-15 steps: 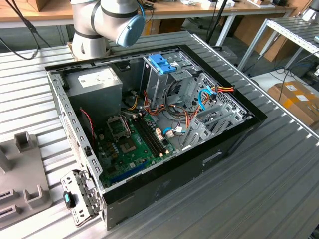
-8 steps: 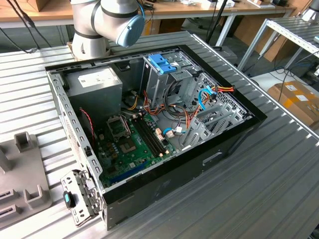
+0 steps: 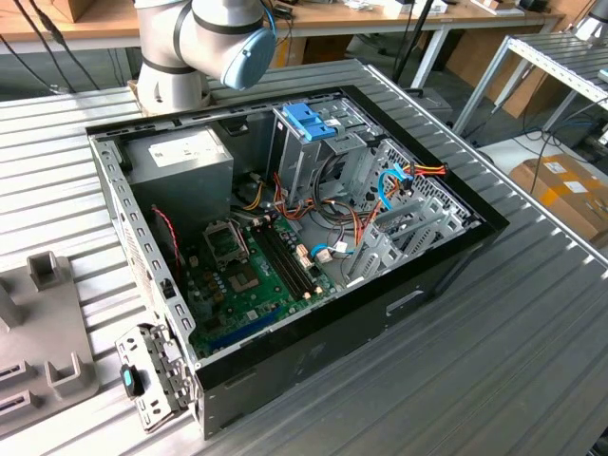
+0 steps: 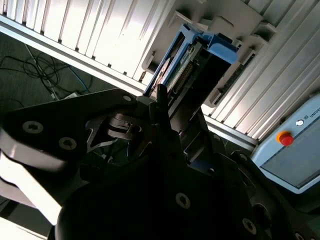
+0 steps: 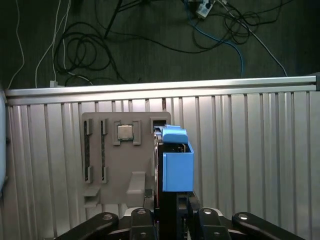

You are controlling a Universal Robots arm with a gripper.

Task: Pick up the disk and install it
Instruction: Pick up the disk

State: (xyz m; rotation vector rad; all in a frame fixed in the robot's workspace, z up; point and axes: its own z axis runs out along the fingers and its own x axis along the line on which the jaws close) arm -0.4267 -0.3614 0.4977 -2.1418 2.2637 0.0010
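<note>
Holds the disk [image 5: 177, 165] clamped edge-on in the gripper [image 5: 171, 202], above the grey fixture tray [image 5: 112, 160] (apparently lifted clear). Probably needs a firm, square grip, rails parallel to the drive cage [image 3: 309, 123] at 1 o'clock of the motherboard [image 3: 247, 275] in the exterior view.

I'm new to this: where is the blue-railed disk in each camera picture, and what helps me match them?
First wrist view: the disk stands edge-on at the grey holder's side, mid-picture.
Second wrist view: the disk shows its blue end in front of that holder.
Exterior view: the grey holder lies at the exterior view's left, beside the open computer case.
Shared landmark: the grey holder on the ribbed table.
</note>
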